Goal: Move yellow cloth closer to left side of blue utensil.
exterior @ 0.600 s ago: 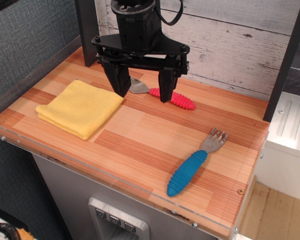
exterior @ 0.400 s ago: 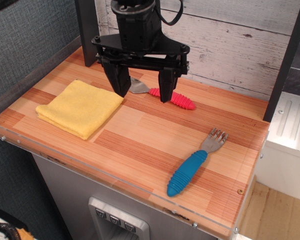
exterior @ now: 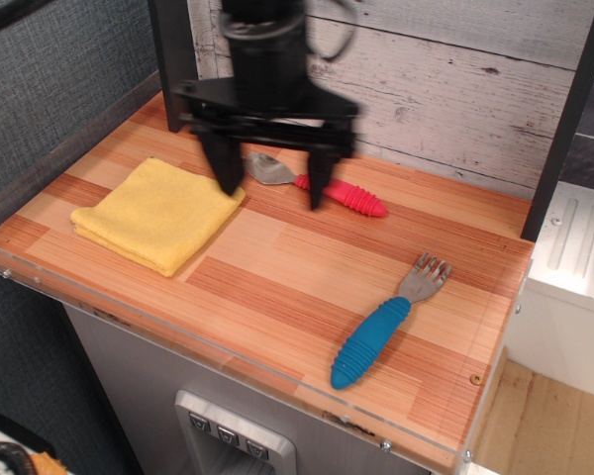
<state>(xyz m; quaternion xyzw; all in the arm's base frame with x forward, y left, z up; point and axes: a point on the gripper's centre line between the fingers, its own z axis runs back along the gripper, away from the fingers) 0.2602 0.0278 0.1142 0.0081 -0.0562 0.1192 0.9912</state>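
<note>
The yellow cloth (exterior: pixel 157 214) lies folded flat on the wooden table (exterior: pixel 277 277), far to the left of the blue utensil (exterior: pixel 386 322), with a broad stretch of bare boards between them. The fork rests at a slant, grey tines pointing up and away, thick blue handle angled toward the table's front edge. Above the cloth's right-hand corner hangs the black gripper (exterior: pixel 268 190), a little blurred, its two fingers spread wide apart and holding nothing. The left finger (exterior: pixel 224 168) points down right over the edge of the cloth, though I cannot tell whether it touches; the other stands to the cloth's right. Just behind the fingers, further from the cloth, lies a red-handled spoon (exterior: pixel 329 188), its handle partly hidden by the gripper.
</note>
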